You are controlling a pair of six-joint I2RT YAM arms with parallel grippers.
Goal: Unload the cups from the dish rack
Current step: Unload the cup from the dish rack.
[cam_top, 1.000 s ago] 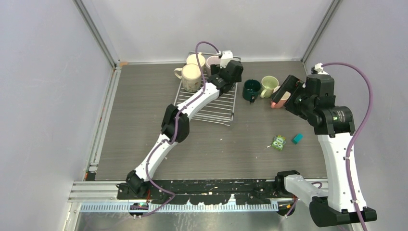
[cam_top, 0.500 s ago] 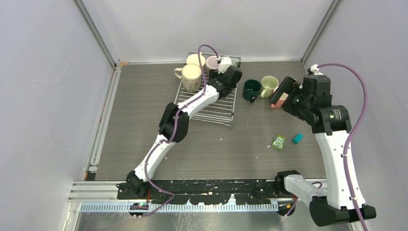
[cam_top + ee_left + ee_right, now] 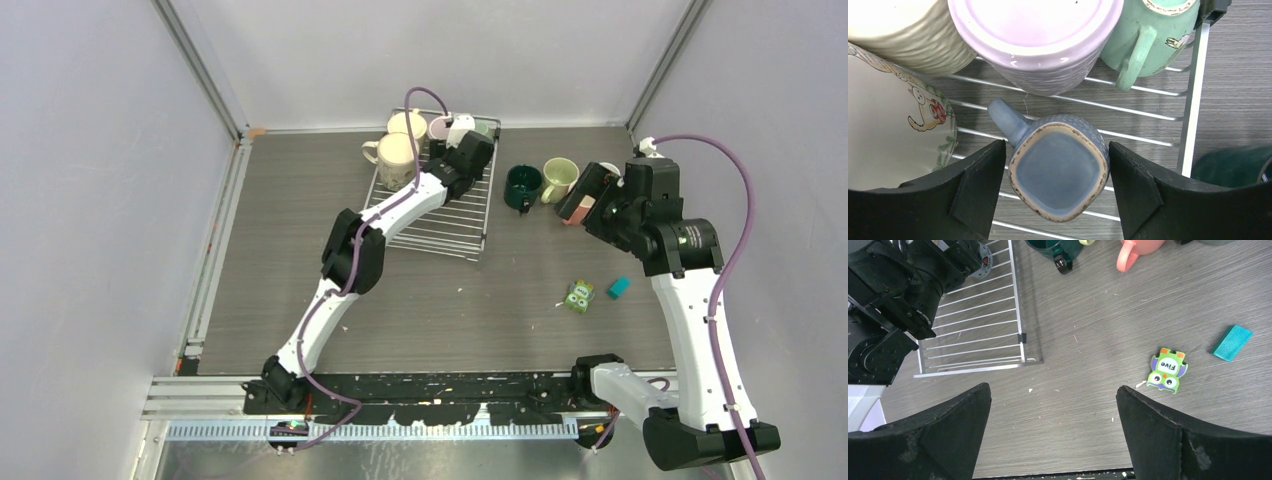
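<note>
Grey-blue mug (image 3: 1058, 172) sits base-up on dish rack (image 3: 1193, 100), between wide-spread fingers of left claw (image 3: 1057, 150) | mauve mug (image 3: 1038, 30) just ahead of it | I read right claw (image 3: 1053, 390) wide, holding nothing.

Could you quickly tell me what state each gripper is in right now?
Left gripper: open, straddling the blue mug on the dish rack.
Right gripper: open, empty.

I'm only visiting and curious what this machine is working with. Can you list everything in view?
Dish rack: one, silver, table middle.
Cups on it: five; ribbed cream cup, cat-picture cream cup, mauve cup, mint-green cup, blue-grey cup; far end.
Cups off it: three clear; dark teal cup, pale green cup, salmon cup; to its right.
Toys: owl block, green; teal block; right side.
Left hand: open, flanking blue-grey cup.
Right hand: open, empty, above table.
</note>
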